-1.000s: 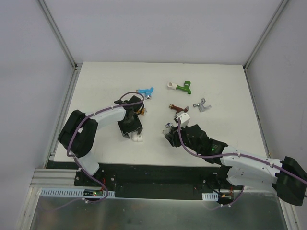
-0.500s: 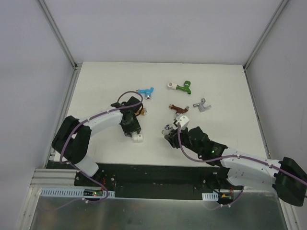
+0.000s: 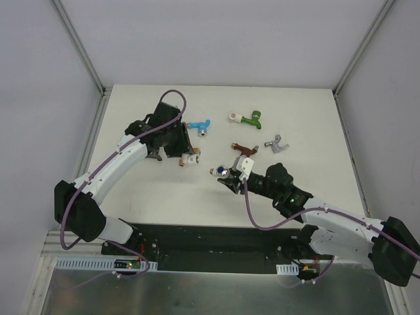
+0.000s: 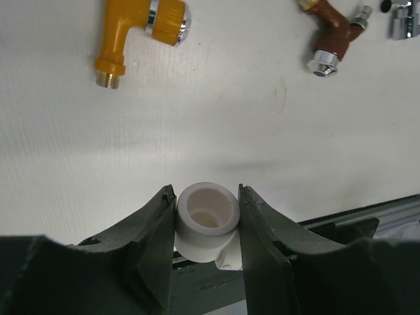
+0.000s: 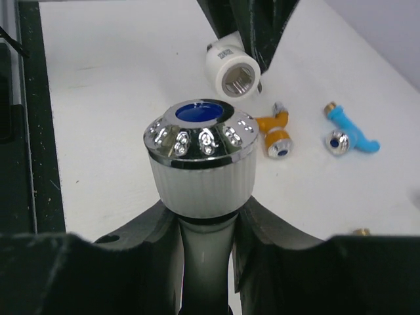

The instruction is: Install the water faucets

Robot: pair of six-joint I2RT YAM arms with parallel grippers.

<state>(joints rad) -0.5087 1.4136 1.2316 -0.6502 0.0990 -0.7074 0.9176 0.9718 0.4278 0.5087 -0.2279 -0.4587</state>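
Surroundings: white bench (image 3: 295,111) boxed in by grey walls.
Right claw: lower centre of the overhead frame. My right claw (image 3: 230,176) is clamped on the white faucet (image 5: 200,167), its chrome knob with the blue dot facing my wrist camera. The threaded end points left towards the fitting.
Left claw: left of centre. My left claw (image 4: 205,193) pinches the white pipe fitting (image 4: 207,226).
Gap: the fitting lies up and left of the faucet, near but apart, bore towards my right wrist. I judge the faucet's stem must line up with it.
Farther: orange faucet (image 4: 141,26) beside the left claw, then brown faucet (image 3: 244,148), grey faucet (image 3: 278,144), blue faucet (image 3: 200,125) and green faucet (image 3: 251,120), all loose.
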